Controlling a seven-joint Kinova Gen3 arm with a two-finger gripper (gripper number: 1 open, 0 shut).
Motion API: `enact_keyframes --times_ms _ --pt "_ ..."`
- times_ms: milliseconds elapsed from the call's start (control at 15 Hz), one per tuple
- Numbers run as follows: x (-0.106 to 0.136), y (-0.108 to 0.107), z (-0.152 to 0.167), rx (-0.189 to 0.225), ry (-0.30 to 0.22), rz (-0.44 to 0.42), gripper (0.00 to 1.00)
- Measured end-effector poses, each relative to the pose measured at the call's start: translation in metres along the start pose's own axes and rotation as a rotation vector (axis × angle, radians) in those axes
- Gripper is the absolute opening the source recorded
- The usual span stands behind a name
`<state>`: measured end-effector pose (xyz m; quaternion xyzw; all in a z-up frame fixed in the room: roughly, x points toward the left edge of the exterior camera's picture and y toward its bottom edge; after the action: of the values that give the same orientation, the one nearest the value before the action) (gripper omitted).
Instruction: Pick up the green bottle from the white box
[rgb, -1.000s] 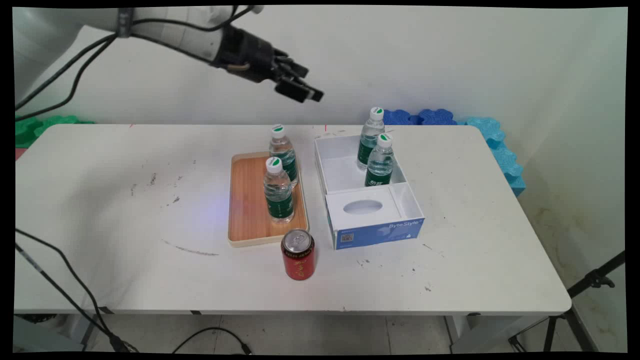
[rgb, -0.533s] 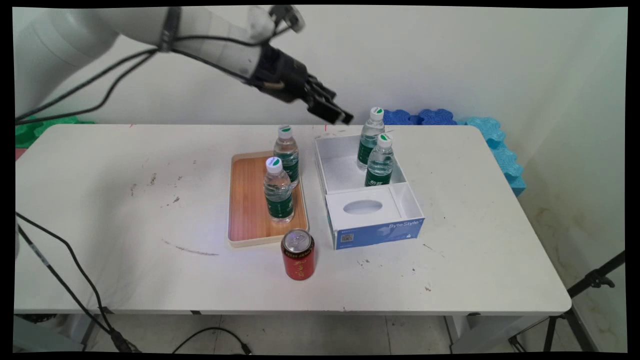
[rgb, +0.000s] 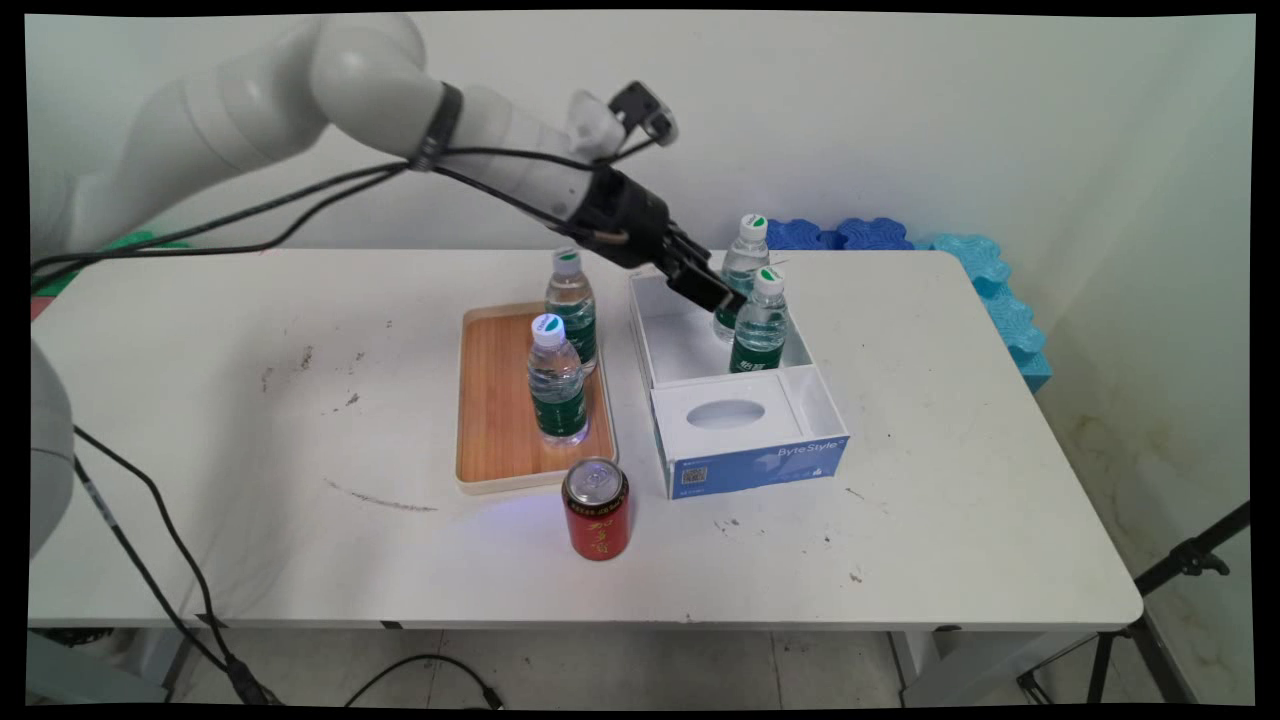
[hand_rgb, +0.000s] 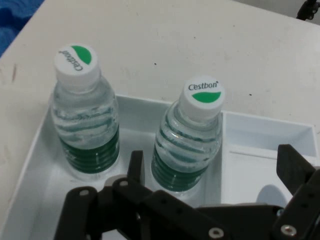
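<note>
My black gripper (rgb: 725, 298) hangs open just above the left part of a white box (rgb: 641, 330) with a blue front. Two clear water bottles with green labels and white caps stand in the box's far compartment. The near bottle (rgb: 760, 328) is right beside my fingertips, and the far bottle (rgb: 741, 262) stands behind it. In the hand view the gripper (hand_rgb: 215, 167) has its fingers spread to either side of the near bottle (hand_rgb: 189, 142) without touching it. The far bottle (hand_rgb: 85, 120) stands to the left, by the box wall (hand_rgb: 27, 162).
A wooden tray (rgb: 490, 400) left of the box carries two more water bottles (rgb: 557, 385) (rgb: 572, 310). A red drink can (rgb: 597, 512) stands in front of the tray. Blue foam blocks (rgb: 990, 290) lie along the table's far right edge.
The gripper has come down and to the right, from high above the tray's far end to the bottles in the box. Nothing on the table has moved except the tray's far bottle, which has shifted slightly to the right.
</note>
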<state>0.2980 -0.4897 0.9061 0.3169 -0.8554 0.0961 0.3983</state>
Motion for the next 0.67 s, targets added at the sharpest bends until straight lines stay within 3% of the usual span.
enact_keyframes --times_ms 667 --pt "-0.006 -0.003 0.068 -0.017 -0.008 0.034 1.0"
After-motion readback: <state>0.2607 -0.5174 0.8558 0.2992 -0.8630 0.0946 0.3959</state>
